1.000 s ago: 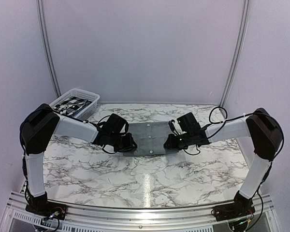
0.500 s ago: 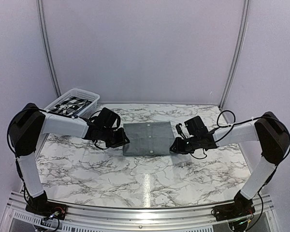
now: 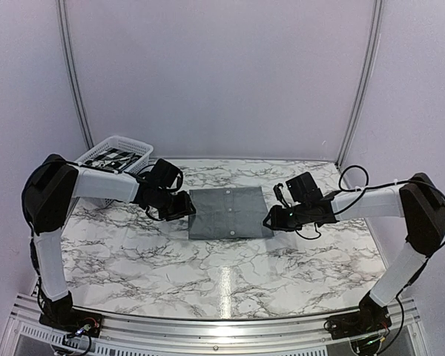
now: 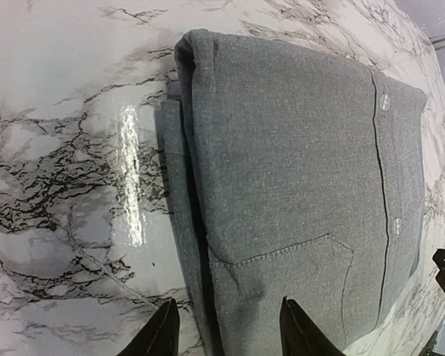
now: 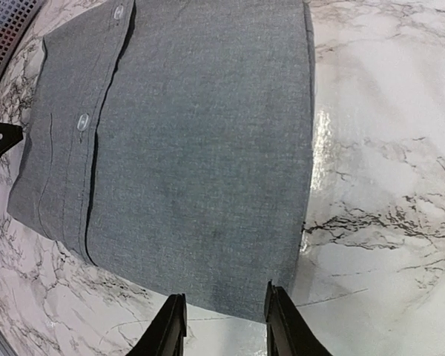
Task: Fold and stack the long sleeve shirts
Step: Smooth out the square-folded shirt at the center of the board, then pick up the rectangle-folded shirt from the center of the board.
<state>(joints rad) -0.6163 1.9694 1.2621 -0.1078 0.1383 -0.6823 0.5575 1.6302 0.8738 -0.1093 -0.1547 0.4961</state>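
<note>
A plain mid-grey long sleeve shirt (image 3: pixel 228 213) lies folded into a neat rectangle in the middle of the marble table, button placket up. My left gripper (image 3: pixel 190 208) hovers at its left edge, open; in the left wrist view the fingertips (image 4: pixel 228 308) straddle the folded edge of the shirt (image 4: pixel 297 185) near the chest pocket without pinching it. At the shirt's right side my right gripper (image 3: pixel 268 221) is open too, and its fingertips (image 5: pixel 225 293) stand over the near corner of the shirt (image 5: pixel 193 141) with nothing gripped.
A white mesh basket (image 3: pixel 117 157) with dark patterned fabric inside stands at the back left corner. The marble table (image 3: pixel 222 274) stretches bare toward the arm bases. White walls and curved poles close off the back.
Both grippers have pulled outward from over the shirt to its side edges and opened, letting the fabric go. The shirt now lies flat as a squared fold.
</note>
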